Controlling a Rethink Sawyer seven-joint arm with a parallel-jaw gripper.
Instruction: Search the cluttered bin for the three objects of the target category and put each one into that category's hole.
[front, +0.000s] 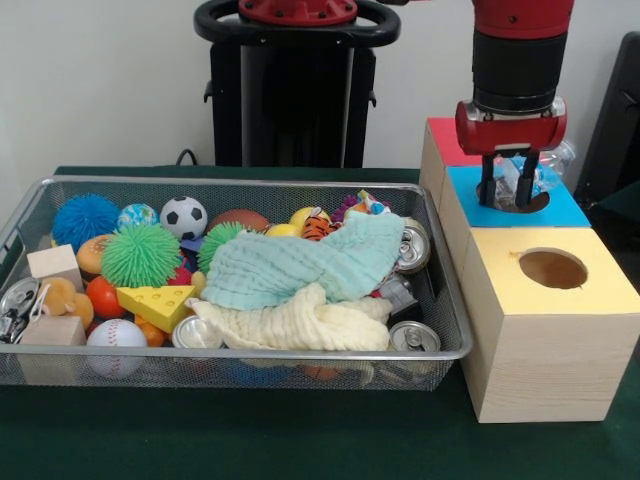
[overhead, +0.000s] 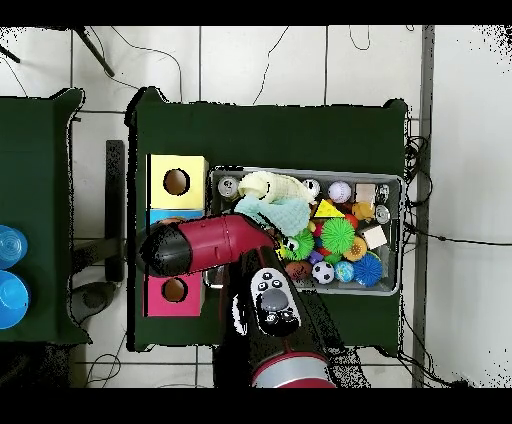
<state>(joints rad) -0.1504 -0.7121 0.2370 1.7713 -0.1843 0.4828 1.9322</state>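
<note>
My gripper (front: 508, 196) hangs over the blue-top box (front: 572, 210), right at its round hole (front: 537, 204), which the fingers partly hide. It is half open around a clear plastic bottle (front: 512, 178) with a blue-and-white label at the hole's mouth. The silver wire-mesh bin (front: 240, 183) stands to the left, full of clutter; no other clear bottle shows in it. In the overhead view the arm (overhead: 205, 245) covers the blue-top box (overhead: 163, 214) and hides the gripper; the bin (overhead: 397, 215) lies to its right.
The yellow-top box (front: 600, 290) stands nearer the camera, the red-top box (front: 445, 140) behind. In the bin lie a teal cloth (front: 300, 265), a cream cloth (front: 300, 322), silver cans (front: 412, 337), balls, a cheese wedge (front: 160, 303) and wooden blocks (front: 55, 265).
</note>
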